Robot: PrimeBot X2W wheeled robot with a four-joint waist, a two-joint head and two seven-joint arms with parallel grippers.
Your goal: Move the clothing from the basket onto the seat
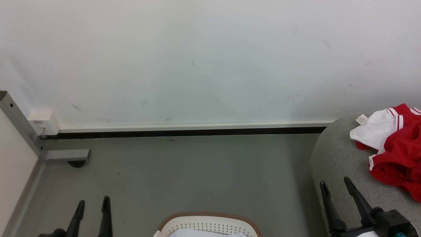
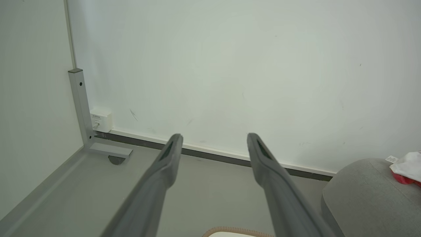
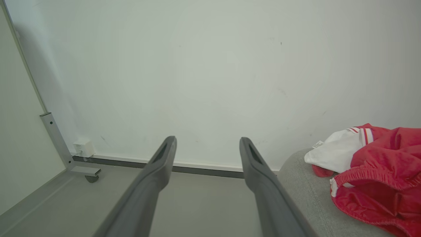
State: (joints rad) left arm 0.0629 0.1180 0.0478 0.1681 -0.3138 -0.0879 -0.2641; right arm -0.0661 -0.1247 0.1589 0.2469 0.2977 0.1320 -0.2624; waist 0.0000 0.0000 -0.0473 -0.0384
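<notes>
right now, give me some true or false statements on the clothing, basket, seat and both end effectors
1. The red clothing lies on the grey seat. True.
2. The left end effector is shut on a garment. False: it is open and empty.
3. The basket stands on the seat. False: it stands on the floor, apart from the seat.
4. The right end effector is open. True.

The clothing (image 1: 399, 154) is red cloth with a faint sheen and matt white panels, while the seat (image 1: 335, 161) is coarse, matt grey woven fabric. The basket (image 1: 210, 226) is smooth white perforated plastic with a brown rim; the floor (image 1: 197, 171) looks smooth and matt, the wall (image 1: 210, 59) painted and scuffed.
</notes>
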